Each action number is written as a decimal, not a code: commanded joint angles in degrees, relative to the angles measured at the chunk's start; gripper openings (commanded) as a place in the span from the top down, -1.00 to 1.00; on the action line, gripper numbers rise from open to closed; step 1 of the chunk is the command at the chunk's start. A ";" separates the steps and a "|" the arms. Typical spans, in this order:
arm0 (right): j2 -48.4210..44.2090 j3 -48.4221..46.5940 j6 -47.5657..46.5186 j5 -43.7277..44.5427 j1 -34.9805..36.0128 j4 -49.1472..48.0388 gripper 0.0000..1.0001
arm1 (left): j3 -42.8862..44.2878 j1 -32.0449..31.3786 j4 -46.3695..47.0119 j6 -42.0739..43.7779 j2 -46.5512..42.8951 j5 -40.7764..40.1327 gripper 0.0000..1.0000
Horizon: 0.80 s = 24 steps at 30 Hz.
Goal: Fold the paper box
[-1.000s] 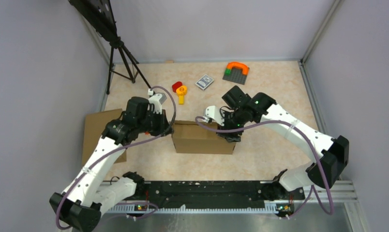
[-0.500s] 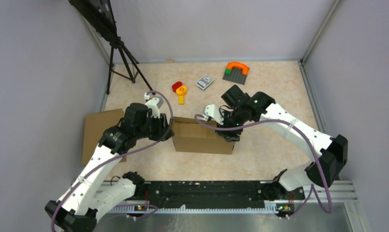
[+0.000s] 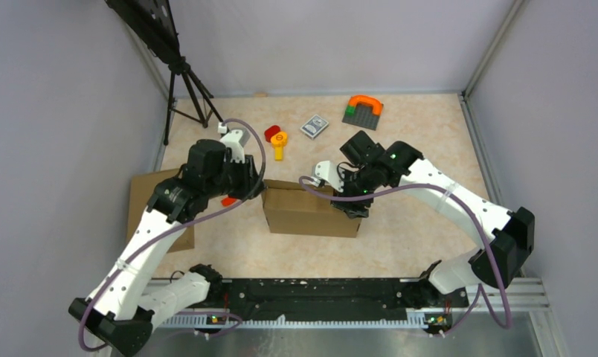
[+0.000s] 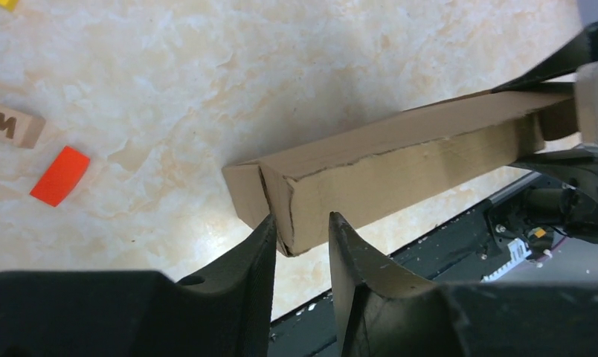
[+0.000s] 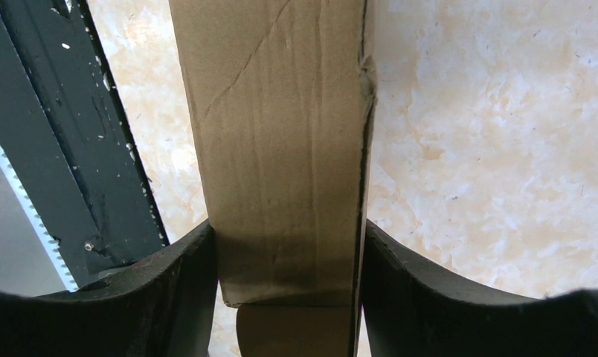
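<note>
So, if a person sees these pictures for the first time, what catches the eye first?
The brown paper box at mid-table, clamped at its right end by the right fingers. The left fingers stand apart just short of its left corner. A yellow toy lies farther back on the table.

- The paper box [image 3: 311,214] stands mid-table [image 3: 415,156], between both grippers.
- The left gripper [image 4: 300,227] hovers just off its left end corner, and the right gripper [image 5: 288,227] has a finger on either side of its right end.
- A cardboard piece [image 3: 141,199] lies to the left, partly under the left arm.
- Behind the box, from left to right, lie a toy peg [image 3: 279,140], a card deck [image 3: 314,125] and a brick plate [image 3: 363,111].
- A tripod [image 3: 186,93] stands at the back left.
</note>
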<state>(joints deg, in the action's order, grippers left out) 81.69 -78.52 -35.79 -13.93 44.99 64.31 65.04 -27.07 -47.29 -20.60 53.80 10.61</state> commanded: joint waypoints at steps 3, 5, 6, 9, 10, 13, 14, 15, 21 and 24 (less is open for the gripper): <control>-0.46 0.12 0.55 -0.04 1.01 -0.19 -0.06 | 2.66 -0.09 -1.52 1.79 3.18 -2.28 0.36; -0.37 0.11 0.59 -0.04 0.99 -0.20 -0.06 | 2.65 -0.10 -1.04 1.79 3.53 -2.38 0.40; -0.31 0.12 0.65 -0.06 0.99 -0.21 -0.06 | 2.60 -0.09 -0.98 1.84 3.74 -2.69 0.44; -0.22 0.12 0.81 0.11 1.21 -0.22 -0.06 | 2.33 -0.07 -0.44 2.12 4.30 -2.18 0.71; -0.24 0.12 0.88 0.32 1.18 -0.25 -0.06 | 2.09 -0.08 -0.17 2.18 4.44 -1.35 0.83; -0.15 0.29 1.33 1.02 1.16 -0.57 -0.06 | 1.25 -0.10 0.05 2.67 4.60 0.93 1.00; -0.20 0.25 1.64 1.36 1.23 -0.69 -0.06 | 0.94 -0.12 0.01 2.70 4.45 1.51 1.00; -0.06 0.37 1.87 1.63 1.29 -0.85 -0.06 | 0.53 -0.10 -0.03 2.75 4.14 1.99 1.00; -0.22 1.33 3.59 4.57 1.50 -2.71 -0.07 | -2.42 -0.15 0.74 2.76 1.63 3.80 1.00; -0.51 1.89 4.75 6.44 1.80 -4.07 -0.13 | -4.09 -0.24 1.26 2.76 0.17 4.49 1.00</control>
<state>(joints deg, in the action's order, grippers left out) 81.60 -78.37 -33.91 -11.94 46.00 63.88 63.05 -27.03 -47.40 -18.04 56.12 11.55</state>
